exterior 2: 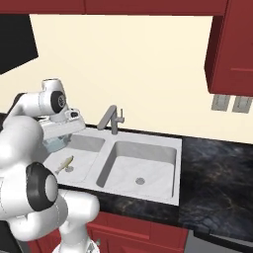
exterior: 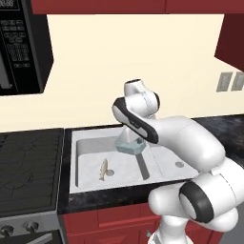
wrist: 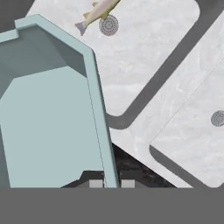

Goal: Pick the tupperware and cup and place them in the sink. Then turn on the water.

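1. Two basins make up the light grey sink (exterior 2: 148, 143), split by a centre divider and set in a dark speckled counter (exterior 2: 217, 173).
2. The white arm reaches out over the sink's left basin, with the gripper (wrist: 108, 183) pointing down at it.
3. The gripper is clamped on the tupperware (exterior: 130, 145): in the hand view its two finger tips stand either side of the container's thick rim, one inside the wall and one outside.
4. The tupperware, pale blue-grey and translucent, hangs in the air above the far part of the left basin, clear of the basin floor, close to the divider in the left base view.
5. A small tan fish (exterior: 103, 169) lies on the floor of the left basin, its tail half just beside the round drain (wrist: 108, 25).
6. The right basin has its own drain (exterior 2: 140, 181) in the middle of its floor.
7. The grey faucet (exterior 2: 109, 118) stands on the far rim behind the divider, its spout angled down toward the left.
8. A black stove (exterior: 28, 167) sits to the left of the sink, under a dark microwave (exterior: 21, 47), and red cabinets (exterior 2: 232, 44) hang above on the right.
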Controlling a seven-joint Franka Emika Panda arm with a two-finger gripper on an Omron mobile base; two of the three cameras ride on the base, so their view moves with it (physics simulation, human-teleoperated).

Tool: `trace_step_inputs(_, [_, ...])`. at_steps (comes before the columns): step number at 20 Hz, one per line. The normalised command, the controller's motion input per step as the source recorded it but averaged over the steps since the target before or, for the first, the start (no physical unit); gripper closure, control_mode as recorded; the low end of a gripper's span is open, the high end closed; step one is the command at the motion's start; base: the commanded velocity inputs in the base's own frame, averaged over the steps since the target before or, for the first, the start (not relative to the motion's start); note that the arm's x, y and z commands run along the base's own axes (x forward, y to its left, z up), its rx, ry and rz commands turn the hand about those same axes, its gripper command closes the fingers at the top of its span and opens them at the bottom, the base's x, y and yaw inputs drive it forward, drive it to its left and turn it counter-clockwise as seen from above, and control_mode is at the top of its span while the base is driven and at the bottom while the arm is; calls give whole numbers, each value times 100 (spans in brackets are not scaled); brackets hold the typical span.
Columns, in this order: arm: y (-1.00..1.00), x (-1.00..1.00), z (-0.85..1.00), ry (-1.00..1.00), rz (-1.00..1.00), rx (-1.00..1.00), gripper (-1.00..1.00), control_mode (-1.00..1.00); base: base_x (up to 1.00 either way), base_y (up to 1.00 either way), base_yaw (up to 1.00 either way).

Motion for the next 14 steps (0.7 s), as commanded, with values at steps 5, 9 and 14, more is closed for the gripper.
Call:
trace_step_inputs(5, [0,12,-46,0,11,0,100,-100,0,0,0])
trace_step_inputs(9, [0,6,-39,0,11,0,100,-100,0,0,0])
trace_step_inputs(14, [0,0,-35,0,11,2,100,-100,0,0,0])
